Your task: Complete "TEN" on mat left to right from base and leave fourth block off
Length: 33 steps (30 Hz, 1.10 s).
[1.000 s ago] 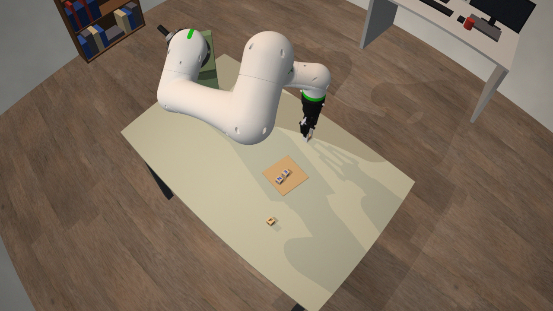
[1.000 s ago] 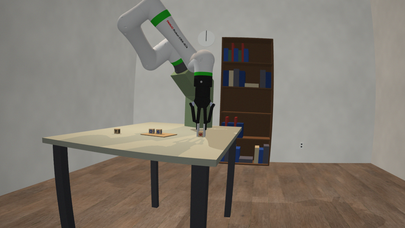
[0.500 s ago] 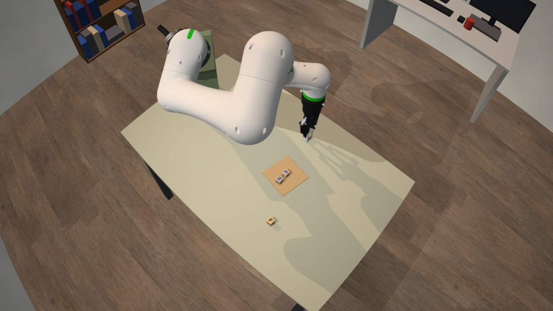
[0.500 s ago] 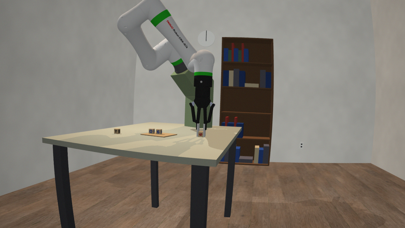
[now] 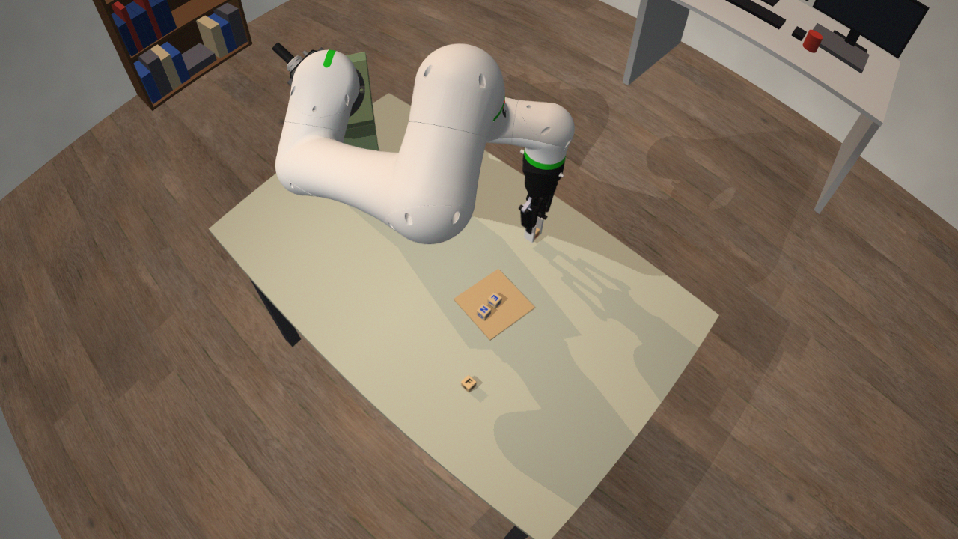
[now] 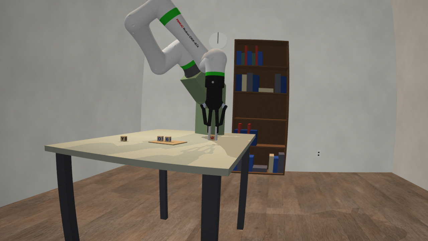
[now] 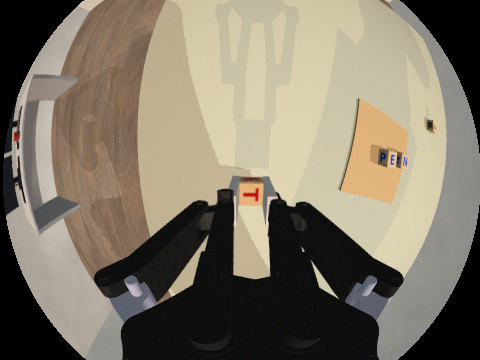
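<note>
My gripper [image 5: 534,232] is shut on the wooden T block [image 7: 251,195], with a red T on its top face, at or just above the table top near the table's edge. It shows in the side view [image 6: 212,137] with a red 6 on its side. The tan mat [image 5: 498,307] lies in the middle of the table, apart from the gripper. On it stand the E block [image 5: 495,299] and the N block [image 5: 483,310], with a small gap between them, with blue letters on top. The F block [image 5: 469,383] sits off the mat on the bare table.
The green robot base [image 5: 358,100] stands at the table's far end. A bookshelf [image 6: 259,104] is behind the table and a white desk [image 5: 770,60] stands off to the side. The table edge [image 6: 239,155] is close to the gripper.
</note>
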Available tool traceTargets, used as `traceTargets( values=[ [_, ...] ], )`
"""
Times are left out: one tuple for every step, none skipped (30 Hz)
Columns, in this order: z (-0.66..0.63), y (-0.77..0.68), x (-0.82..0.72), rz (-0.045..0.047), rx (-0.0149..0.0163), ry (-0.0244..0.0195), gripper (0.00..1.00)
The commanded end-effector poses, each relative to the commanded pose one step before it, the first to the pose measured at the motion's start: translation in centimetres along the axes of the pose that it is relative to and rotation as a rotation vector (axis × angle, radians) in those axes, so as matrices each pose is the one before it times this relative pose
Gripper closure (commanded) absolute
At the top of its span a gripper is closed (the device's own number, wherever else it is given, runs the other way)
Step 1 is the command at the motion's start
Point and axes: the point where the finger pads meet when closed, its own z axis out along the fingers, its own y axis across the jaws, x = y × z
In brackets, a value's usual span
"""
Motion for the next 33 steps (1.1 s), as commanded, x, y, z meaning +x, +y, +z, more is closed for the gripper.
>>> traceTargets(
  values=[
    [-2.368, 0.003, 0.008, -0.00023, -0.00105, -0.00137, 0.87],
    [-0.771, 0.000, 0.000, 0.00000, 0.00000, 0.00000, 0.87],
    [-0.764, 0.000, 0.001, 0.00000, -0.00001, 0.00001, 0.87],
    [0.000, 0.000, 0.000, 0.00000, 0.00000, 0.00000, 0.87],
    [0.000, 0.000, 0.000, 0.00000, 0.00000, 0.00000, 0.87],
    [-0.737, 0.000, -0.001, 0.00000, 0.00001, -0.00002, 0.87],
    [-0.693, 0.000, 0.001, 0.00001, -0.00001, 0.00002, 0.87],
    [-0.631, 0.000, 0.000, 0.00000, 0.00000, -0.00001, 0.87],
    [-0.556, 0.000, -0.001, 0.00000, 0.00001, -0.00001, 0.87],
    [-0.469, 0.000, 0.000, 0.00000, 0.00000, 0.00000, 0.87],
    [-0.375, 0.000, 0.001, 0.00000, -0.00001, 0.00001, 0.87],
    [-0.279, 0.000, 0.000, 0.00000, 0.00000, 0.00000, 0.87],
    [-0.187, 0.000, 0.000, 0.00000, 0.00000, 0.00000, 0.87],
    [-0.105, 0.000, -0.001, 0.00000, 0.00001, -0.00001, 0.87],
    [-0.042, 0.000, -0.001, 0.00000, 0.00000, -0.00001, 0.87],
    [-0.007, 0.000, 0.000, 0.00000, 0.00000, 0.00000, 0.87],
    [0.000, 0.000, 0.000, 0.00000, 0.00000, 0.00000, 0.87],
    [0.000, 0.000, 0.000, 0.00000, 0.00000, 0.00000, 0.87],
    [0.000, 0.000, 0.000, 0.00000, 0.00000, 0.00000, 0.87],
    [0.000, 0.000, 0.000, 0.00000, 0.00000, 0.00000, 0.87],
    [0.000, 0.000, 0.000, 0.00000, 0.00000, 0.00000, 0.87],
    [0.000, 0.000, 0.000, 0.00000, 0.00000, 0.00000, 0.87],
    [0.000, 0.000, 0.000, 0.00000, 0.00000, 0.00000, 0.87],
    [0.000, 0.000, 0.000, 0.00000, 0.00000, 0.00000, 0.87],
    [0.000, 0.004, 0.002, -0.00038, 0.00000, -0.00001, 0.87],
    [0.001, 0.026, 0.011, -0.00256, 0.00003, -0.00006, 0.87],
    [0.002, 0.066, 0.029, -0.00653, 0.00008, -0.00015, 0.87],
    [0.004, 0.122, 0.052, -0.01194, 0.00015, -0.00027, 0.87],
    [0.006, 0.189, 0.077, -0.01842, 0.00024, -0.00040, 0.87],
    [0.008, 0.266, 0.101, -0.02566, 0.00033, -0.00053, 0.87],
    [0.010, 0.349, 0.120, -0.03336, 0.00044, -0.00064, 0.87],
    [0.011, 0.438, 0.131, -0.04123, 0.00055, -0.00072, 0.87],
    [0.011, 0.528, 0.129, -0.04903, 0.00066, -0.00076, 0.87]
  ],
)
